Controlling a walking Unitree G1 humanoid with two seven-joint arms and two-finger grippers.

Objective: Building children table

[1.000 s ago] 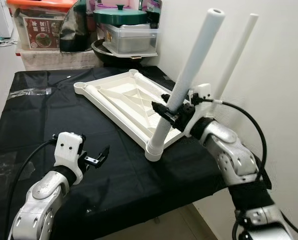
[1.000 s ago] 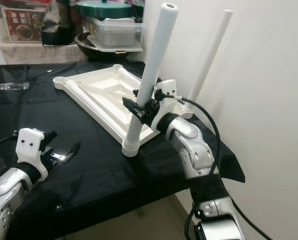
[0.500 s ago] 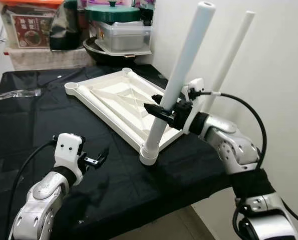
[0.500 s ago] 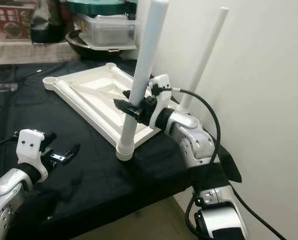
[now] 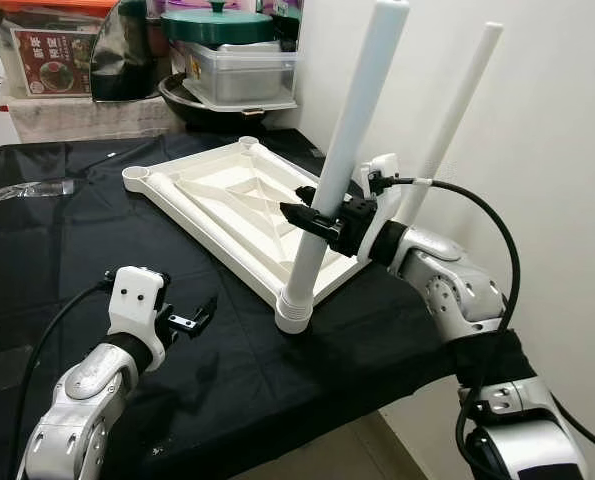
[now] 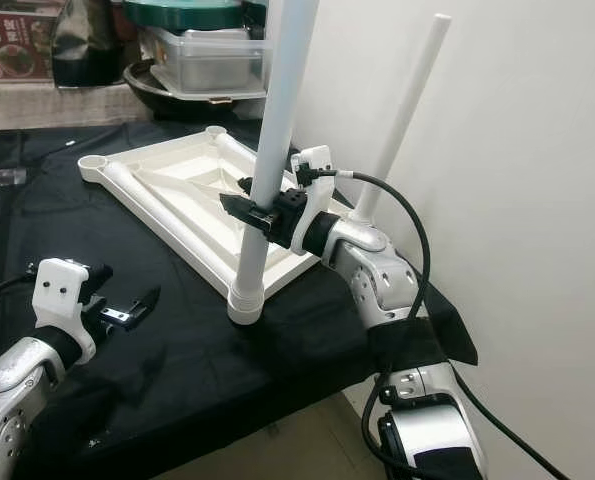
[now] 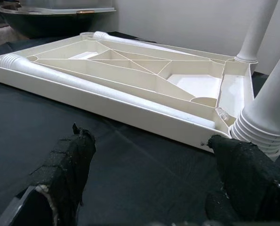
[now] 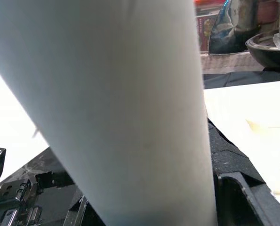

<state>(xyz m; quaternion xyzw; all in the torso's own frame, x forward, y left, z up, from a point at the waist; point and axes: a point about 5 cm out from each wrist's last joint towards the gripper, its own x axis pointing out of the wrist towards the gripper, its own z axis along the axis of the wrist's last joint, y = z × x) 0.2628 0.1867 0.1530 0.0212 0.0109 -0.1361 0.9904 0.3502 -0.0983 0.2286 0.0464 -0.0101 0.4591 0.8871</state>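
A white children's table top lies upside down on the black cloth. Its near leg rises from the front corner socket, leaning slightly right. My right gripper is shut on this leg about a third of the way up, and the leg looms close in the right wrist view. A second leg stands in the far corner by the wall. A loose leg lies along the top's near rim. My left gripper hovers open over the cloth, left of the corner, its fingers wide apart.
Pots, a clear plastic box and a printed carton crowd the back edge of the table. A white wall runs close along the right side. A clear plastic scrap lies on the cloth at far left.
The near leg stands more upright than a second ago, with my right gripper still shut on it. The whole view has shifted a little. My left arm has stayed put.
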